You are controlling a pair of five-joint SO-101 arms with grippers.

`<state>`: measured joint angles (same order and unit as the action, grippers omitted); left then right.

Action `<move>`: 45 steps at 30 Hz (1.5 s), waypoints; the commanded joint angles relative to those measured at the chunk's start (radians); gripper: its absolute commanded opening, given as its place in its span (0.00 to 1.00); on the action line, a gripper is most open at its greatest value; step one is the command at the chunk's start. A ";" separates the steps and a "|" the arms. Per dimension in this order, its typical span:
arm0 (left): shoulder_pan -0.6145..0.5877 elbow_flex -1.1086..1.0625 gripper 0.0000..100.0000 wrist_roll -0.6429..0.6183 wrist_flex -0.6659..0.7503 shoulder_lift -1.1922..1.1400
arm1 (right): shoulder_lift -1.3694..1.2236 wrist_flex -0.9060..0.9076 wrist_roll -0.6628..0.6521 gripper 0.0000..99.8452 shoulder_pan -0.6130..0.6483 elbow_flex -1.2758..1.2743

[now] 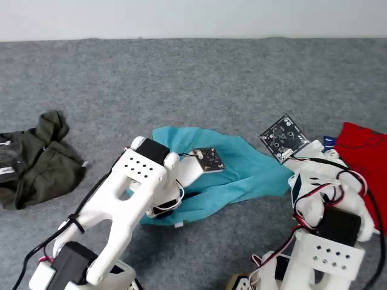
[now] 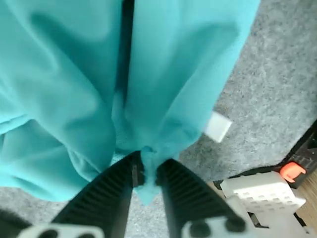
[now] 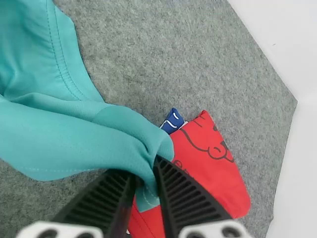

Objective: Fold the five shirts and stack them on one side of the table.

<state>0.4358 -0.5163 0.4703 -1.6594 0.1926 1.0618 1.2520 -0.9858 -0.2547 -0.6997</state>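
left gripper (image 2: 146, 174): clamped on a bunched fold of teal shirt (image 2: 69, 74). right gripper (image 3: 144, 179): pinched tight on teal shirt hem, above red shirt (image 3: 213, 173).

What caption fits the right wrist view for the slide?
Right gripper shut on a pinched fold of the teal shirt, red shirt behind on grey table.

High cam's looking down; wrist cams are peering close past my left claw (image 2: 146, 171) and right claw (image 3: 143, 178), all sharing the teal shirt (image 1: 242, 172).
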 commanded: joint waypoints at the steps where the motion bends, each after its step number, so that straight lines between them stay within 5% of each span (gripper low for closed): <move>1: -0.074 0.117 0.01 -0.020 -0.051 0.044 | 0.002 -0.008 0.002 0.01 0.001 0.052; 8: -0.422 0.541 0.01 -0.173 -0.095 0.044 | -0.008 0.015 0.167 0.01 0.007 0.137; 13: -0.565 0.782 0.01 -0.270 -0.095 0.077 | -0.008 0.114 0.241 0.01 0.093 0.233; 29: -0.569 1.061 0.01 -0.258 -0.018 0.327 | -0.418 0.174 0.361 0.01 0.189 1.152; 36: -0.540 1.109 0.01 -0.100 0.021 0.347 | -0.515 0.174 0.256 0.01 0.245 1.415; 45: -0.546 1.290 0.01 -0.097 0.000 0.351 | -0.513 0.242 0.094 0.01 0.239 1.642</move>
<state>-0.1089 0.7020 0.3644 -1.6686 0.5317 0.5539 1.4592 -0.8462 -0.0153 0.8485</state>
